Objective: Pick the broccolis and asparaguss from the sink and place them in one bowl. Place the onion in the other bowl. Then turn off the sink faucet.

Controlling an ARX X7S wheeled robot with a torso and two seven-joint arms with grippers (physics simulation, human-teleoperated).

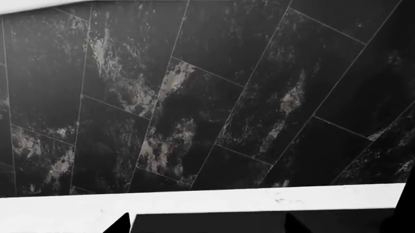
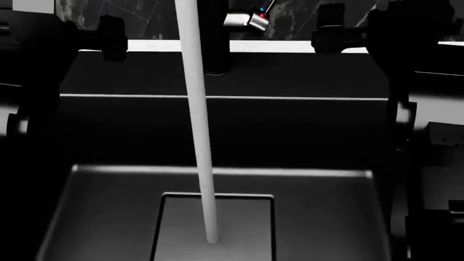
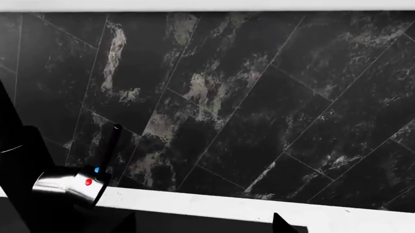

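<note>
Left gripper (image 2: 108, 38): dark silhouette raised at the upper left of the head view, level with the pale strip of counter behind the sink. Whether its fingers are parted or closed cannot be told; nothing is seen held. In the left wrist view only two dark finger tips (image 1: 120, 224) show at the frame's edge, standing apart, over the white ledge.

Right gripper (image 2: 335, 33): dark silhouette raised on the far side of the faucet from the left gripper, at the same height. Its state cannot be told either. Its wrist view shows two dark finger tips (image 3: 280, 223) with a gap between them, empty.

Tall black cylindrical sink faucet (image 2: 215, 38): stands between the two grippers, nearer the right one, apart from both. Its silver side lever (image 2: 243, 20), with a red and a blue dot, points toward the right gripper; in the right wrist view the lever (image 3: 68, 184) and its thin dark rod handle (image 3: 109, 145) sit just beside that gripper's reach, untouched.

White stream of water (image 2: 199, 119): falls from above the faucet column straight down onto the drain panel.

Large matte black rectangular sink (image 2: 94, 217): lies below and nearer than both grippers, well apart from them. Square recessed drain panel (image 2: 254, 228) at its middle.

Black marbled wall tiles (image 1: 214, 97): behind the faucet, above the white ledge (image 1: 194, 201).
</note>
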